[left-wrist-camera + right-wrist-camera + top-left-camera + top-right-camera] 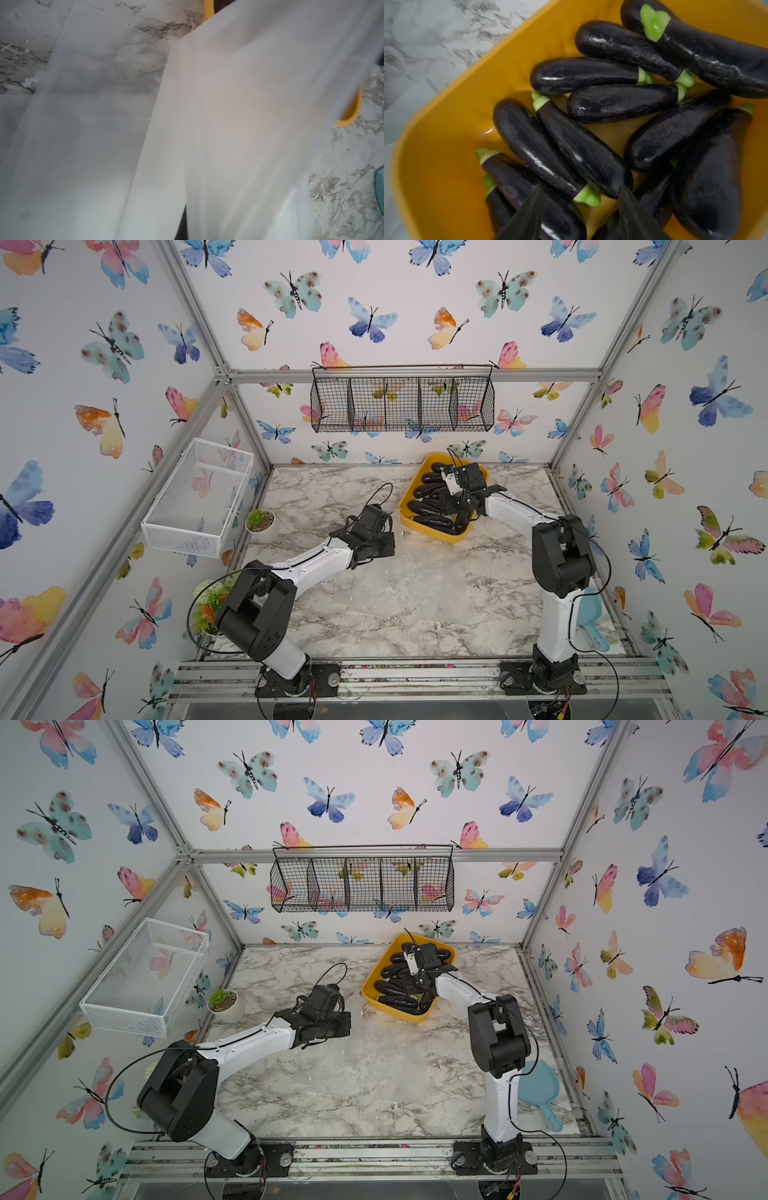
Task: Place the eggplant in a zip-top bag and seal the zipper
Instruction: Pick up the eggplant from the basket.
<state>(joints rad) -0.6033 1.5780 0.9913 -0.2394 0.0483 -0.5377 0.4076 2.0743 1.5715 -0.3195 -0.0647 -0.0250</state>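
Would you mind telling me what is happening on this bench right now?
The left gripper is shut and seems to hold a translucent zip-top bag up by an edge above the marble table. The right gripper hangs open over the eggplants piled in the yellow tray, holding none. The bag looks empty.

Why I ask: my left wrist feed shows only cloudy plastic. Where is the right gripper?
Observer: The right gripper hangs over the yellow tray at the back of the table.
Operator: Holding anything?
Observer: No. Its jaws stand open above the eggplants, with nothing between them.
Operator: And this plastic?
Observer: That is the zip-top bag. Most of it lies flat on the table, and the left gripper, shut, seems to pinch one edge.
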